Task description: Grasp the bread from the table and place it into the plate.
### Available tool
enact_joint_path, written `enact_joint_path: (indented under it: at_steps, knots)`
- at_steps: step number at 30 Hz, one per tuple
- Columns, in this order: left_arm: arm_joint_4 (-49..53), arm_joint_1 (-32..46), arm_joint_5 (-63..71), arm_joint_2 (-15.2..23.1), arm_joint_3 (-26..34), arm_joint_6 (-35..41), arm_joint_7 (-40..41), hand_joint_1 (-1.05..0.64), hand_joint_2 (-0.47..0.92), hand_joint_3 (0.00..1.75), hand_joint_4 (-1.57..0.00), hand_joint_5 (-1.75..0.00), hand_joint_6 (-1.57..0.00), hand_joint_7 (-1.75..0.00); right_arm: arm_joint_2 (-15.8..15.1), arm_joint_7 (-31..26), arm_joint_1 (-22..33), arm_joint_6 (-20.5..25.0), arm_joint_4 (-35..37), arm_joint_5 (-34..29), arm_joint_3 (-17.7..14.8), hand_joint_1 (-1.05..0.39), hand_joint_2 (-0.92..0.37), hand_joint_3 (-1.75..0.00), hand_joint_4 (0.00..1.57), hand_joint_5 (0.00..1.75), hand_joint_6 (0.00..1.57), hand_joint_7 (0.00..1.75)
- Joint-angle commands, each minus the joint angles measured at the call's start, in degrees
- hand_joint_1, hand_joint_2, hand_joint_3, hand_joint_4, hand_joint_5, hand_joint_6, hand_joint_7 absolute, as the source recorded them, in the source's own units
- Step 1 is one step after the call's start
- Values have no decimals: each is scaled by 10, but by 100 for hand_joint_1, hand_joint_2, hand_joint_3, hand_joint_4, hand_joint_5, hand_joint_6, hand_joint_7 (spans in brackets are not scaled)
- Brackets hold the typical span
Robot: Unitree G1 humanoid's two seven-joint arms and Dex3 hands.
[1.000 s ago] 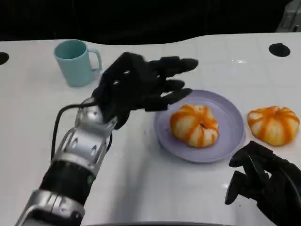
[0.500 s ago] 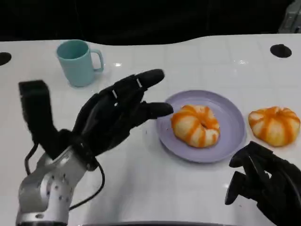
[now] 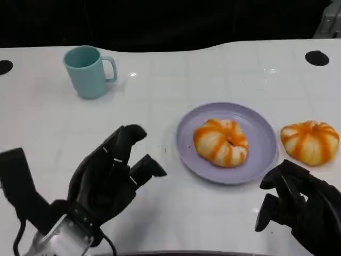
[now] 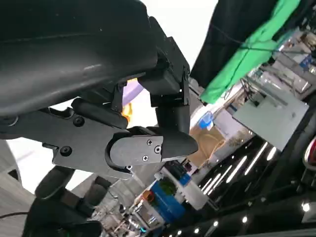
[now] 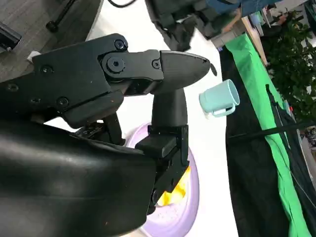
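While one orange-striped bread roll [image 3: 220, 142] already lies inside the lavender plate [image 3: 261, 124], you have a second striped roll [image 3: 310, 141] lying on the white table [image 3: 170, 80] just beside the plate's right rim, apart from it by a thin strip of tabletop. The plate sits right of the table's centre in your head view, and the roll in it rests a little toward the plate's near side, with bare rim showing all around.

Your left hand [image 3: 109, 178] is at the lower left, raised over the table, its fingers [image 3: 128, 140] curling inward and pointing up toward the plate; nothing lies in its grasp, and it is well apart from the plate's left edge. A black cable [image 3: 20, 237] loops beside its silver forearm [image 3: 61, 242].

Your right hand [image 3: 298, 205] sits at the lower right corner, near the plate's front rim and below the loose roll. Its fingers curl inward with nothing between them, and it touches neither roll.

A teal mug [image 3: 88, 71] stands upright at the far left of the table, handle turned to the right, well away from both hands. Your right wrist view catches that same mug [image 5: 219, 98] past the hand's black fingers, along with a slice of the plate [image 5: 185, 210] and some orange bread on it.
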Motion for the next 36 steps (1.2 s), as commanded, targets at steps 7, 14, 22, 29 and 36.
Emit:
enact_joint_path:
  at_steps: [7,14,22,29,36]
  knots:
    - [-30,49,0,-2,-6,-8,36,-54,92,53,-78,-175,-55,-175,-4,-14,-5,19,-14,4,-7,-44,-92,-39,64,175,50,162]
    - [-34,62,9,3,-12,-21,36,-53,92,53,-80,-175,-58,-175,-3,-13,-7,18,-13,7,-9,-44,-92,-39,64,175,50,162]
    - [-39,76,20,2,-22,-35,47,-54,92,48,-82,-175,-59,-175,-5,-9,-8,16,-9,9,-13,-44,-92,-38,64,175,49,162]
    - [-31,78,32,5,-27,-50,40,-55,92,44,-84,-175,-61,-175,-4,-9,-5,13,-9,7,-13,-44,-92,-38,65,175,50,162]
    - [-29,79,31,10,-28,-49,40,-54,92,42,-83,-175,-62,-175,-3,-3,-4,3,-1,4,-10,-44,-92,-39,65,175,50,161]
